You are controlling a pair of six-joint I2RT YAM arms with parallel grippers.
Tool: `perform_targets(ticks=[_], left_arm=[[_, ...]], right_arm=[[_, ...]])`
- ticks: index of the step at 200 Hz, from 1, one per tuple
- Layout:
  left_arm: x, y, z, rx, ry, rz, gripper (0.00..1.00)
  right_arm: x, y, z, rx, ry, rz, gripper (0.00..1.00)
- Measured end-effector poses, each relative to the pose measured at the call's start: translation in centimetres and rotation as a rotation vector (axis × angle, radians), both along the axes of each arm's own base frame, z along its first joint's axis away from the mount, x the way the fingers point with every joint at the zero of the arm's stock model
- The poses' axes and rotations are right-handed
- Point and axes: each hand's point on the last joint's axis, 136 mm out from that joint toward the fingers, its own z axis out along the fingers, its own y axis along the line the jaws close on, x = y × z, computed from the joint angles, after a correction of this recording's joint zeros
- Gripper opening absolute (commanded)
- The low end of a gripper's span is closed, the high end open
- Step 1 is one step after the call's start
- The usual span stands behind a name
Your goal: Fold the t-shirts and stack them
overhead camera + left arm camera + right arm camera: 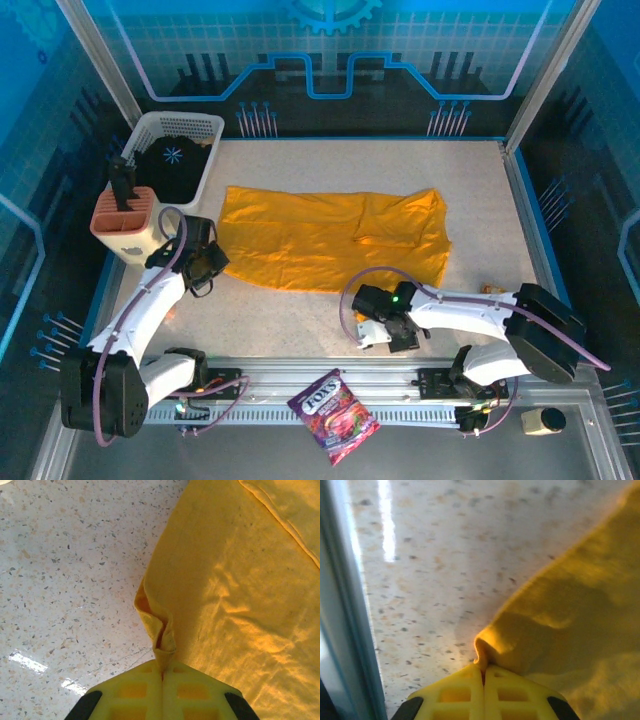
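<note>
One golden-yellow t-shirt (330,240) lies spread flat across the middle of the table. My left gripper (210,264) is at the shirt's near left corner. In the left wrist view its jaws (162,672) are shut on a bunched fold of the t-shirt (235,595). My right gripper (378,318) sits by the shirt's near edge, towards the middle. The right wrist view shows that gripper (483,668) shut on a small curl of the shirt's edge (570,625), just above the speckled tabletop.
A white basket (205,125) holding a dark item stands at the back left. In front of it is a salmon-coloured holder (125,218) with a black tool. A candy bag (333,415) lies on the near rail. A metal rail (345,630) runs close to the right gripper.
</note>
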Motion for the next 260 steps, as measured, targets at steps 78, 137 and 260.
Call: perform_targets(ticks=[78,137,260], left_arm=[[-1.5,0.3,0.0,0.015,0.039,0.006,0.0],[-2.9,1.1,0.0,0.055,0.104,0.026,0.0],[0.3,2.5,-0.6,0.148,0.227,0.051,0.0]], right_arm=[[3.7,-0.4,6.6,0.15,-0.271,-0.022,0.0],[9.8,-1.4,12.7,0.236,-0.566,-0.134,0.0],[23.7,-1.7,17.4,0.353,-0.734,-0.202,0.0]])
